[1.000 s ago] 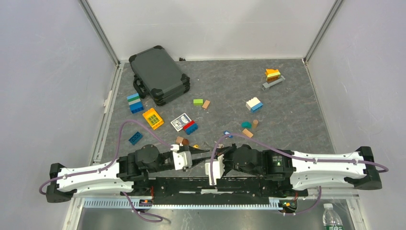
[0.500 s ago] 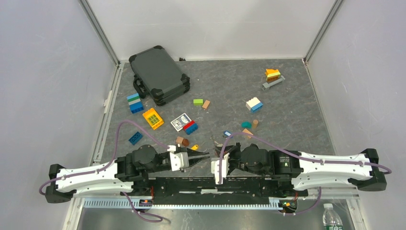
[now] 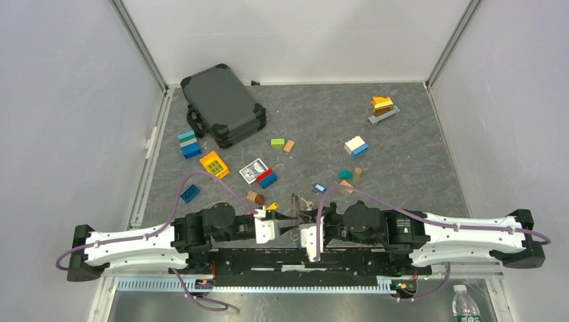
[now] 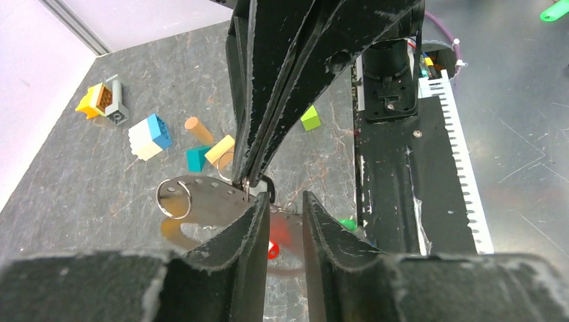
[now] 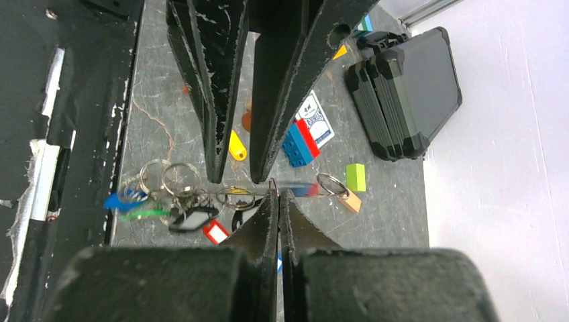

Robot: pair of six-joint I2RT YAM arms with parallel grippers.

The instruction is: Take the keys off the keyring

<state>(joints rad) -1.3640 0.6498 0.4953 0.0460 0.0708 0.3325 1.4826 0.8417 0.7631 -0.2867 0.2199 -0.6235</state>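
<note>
Both grippers nose to nose at the keyring, near edge of the mat, dead centre

The keyring (image 4: 208, 200) is right between the two arms, just past their bases, held up above the grey mat (image 3: 402, 154). From the left wrist it looks like a thin grey metal piece with a row of little holes and small split rings hanging off it. From the right wrist it's basically a thin line. The keys (image 5: 190, 221) bunch at one end: blue, green, black and red heads, all tiny. A yellow one (image 5: 236, 144) sits on its own on the mat. The right gripper (image 5: 278, 193) is fully closed, its tips pinched right on the keyring as far as I can see. The left gripper (image 4: 285, 201) has a clear gap between its fingers, tips by the ring, gripping nothing.
</note>
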